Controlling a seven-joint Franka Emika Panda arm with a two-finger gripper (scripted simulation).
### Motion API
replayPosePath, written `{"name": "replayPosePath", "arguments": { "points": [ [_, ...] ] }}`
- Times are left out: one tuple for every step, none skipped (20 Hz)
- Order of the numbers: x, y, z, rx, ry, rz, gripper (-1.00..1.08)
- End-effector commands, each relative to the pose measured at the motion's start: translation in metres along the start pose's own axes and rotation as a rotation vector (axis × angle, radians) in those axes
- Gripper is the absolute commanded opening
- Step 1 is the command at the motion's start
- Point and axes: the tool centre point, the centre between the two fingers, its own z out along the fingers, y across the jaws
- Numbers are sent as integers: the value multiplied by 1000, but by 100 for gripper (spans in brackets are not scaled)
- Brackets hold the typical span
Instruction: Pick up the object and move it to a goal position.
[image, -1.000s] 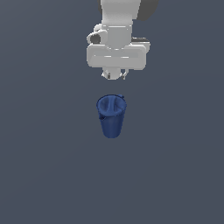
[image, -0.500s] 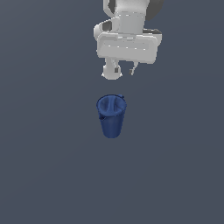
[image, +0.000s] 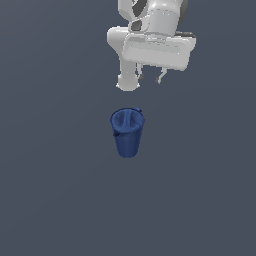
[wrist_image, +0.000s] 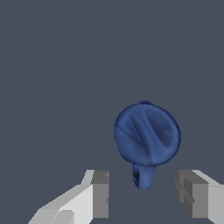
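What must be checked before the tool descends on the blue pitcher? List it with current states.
1. Blue pitcher upright on the surface: ok.
2. Tool open, fingers apart: ok.
3. Tool holding nothing: ok.
4. Pitcher centred between the fingers: not ok; in the wrist view only its handle sits in the gap, the body lies beyond.
5. Gap wide enough for the rim: cannot tell.
6. Goal position visible: not ok, no marker in either view.

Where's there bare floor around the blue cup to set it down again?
Almost everywhere: the grey surface is bare on every side of the blue cup. Only the strip between the cup and the open gripper above it is tight.
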Motion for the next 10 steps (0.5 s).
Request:
{"name": "replayPosePath", "arguments": {
  "points": [
    [-5, -4, 0, -7, 41, 33, 28],
    [-7, -6, 1, -11, 57, 45, 28],
    [-9, -7, 2, -14, 72, 57, 28],
    [-12, -9, 3, -18, 88, 68, 28],
    [-14, -10, 4, -21, 103, 80, 28],
    [-17, -11, 6, -25, 117, 91, 28],
    [-19, -12, 8, -29, 132, 102, 28],
    [-22, -12, 10, -32, 146, 113, 28],
    [-24, -13, 12, -36, 160, 124, 28],
    [-27, -13, 15, -40, 173, 134, 28]
  ]
}}
